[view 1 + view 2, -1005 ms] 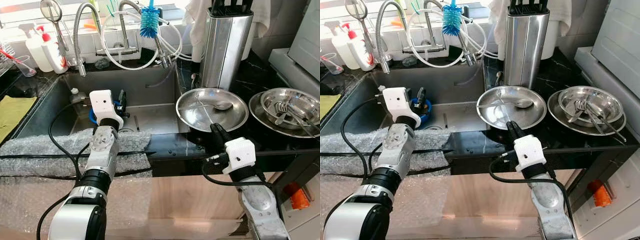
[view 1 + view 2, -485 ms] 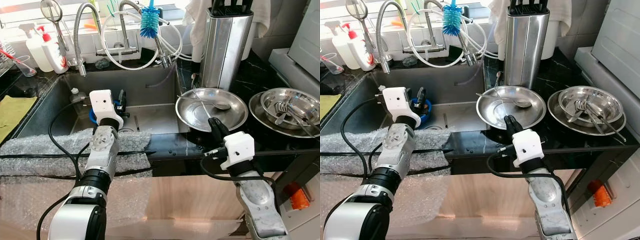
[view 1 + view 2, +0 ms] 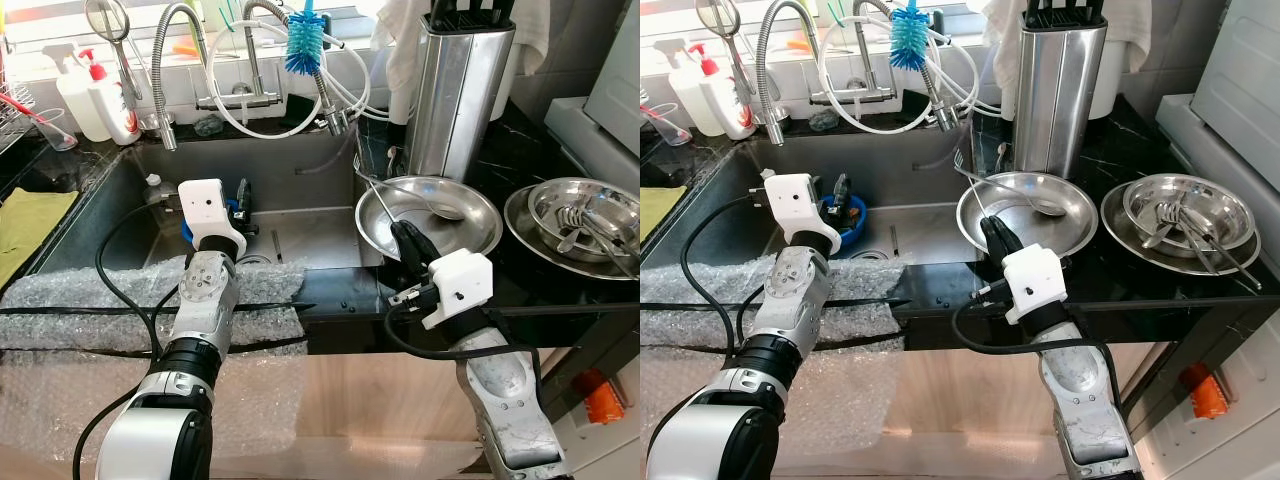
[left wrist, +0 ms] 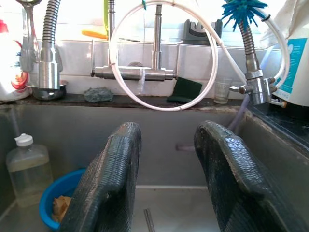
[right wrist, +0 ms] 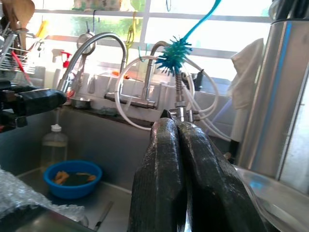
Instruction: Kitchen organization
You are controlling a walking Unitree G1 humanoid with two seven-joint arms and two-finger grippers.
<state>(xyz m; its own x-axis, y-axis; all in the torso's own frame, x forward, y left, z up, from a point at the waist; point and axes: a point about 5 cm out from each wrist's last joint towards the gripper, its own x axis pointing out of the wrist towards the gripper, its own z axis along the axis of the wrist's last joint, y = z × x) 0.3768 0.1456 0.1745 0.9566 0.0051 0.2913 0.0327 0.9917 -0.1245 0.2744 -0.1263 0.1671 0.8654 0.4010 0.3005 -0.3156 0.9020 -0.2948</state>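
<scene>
Steel fork (image 3: 975,192) pinched in raised right claw (image 3: 994,236); left claw (image 4: 166,159) wide over sink (image 3: 300,165).

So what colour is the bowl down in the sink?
Blue bowl, clearest in the right wrist view.

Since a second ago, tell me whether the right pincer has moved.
Yes. The right pincer, shut on a thin metal fork, has shifted toward the sink and lifted the fork's tines off the round steel plate.
</scene>
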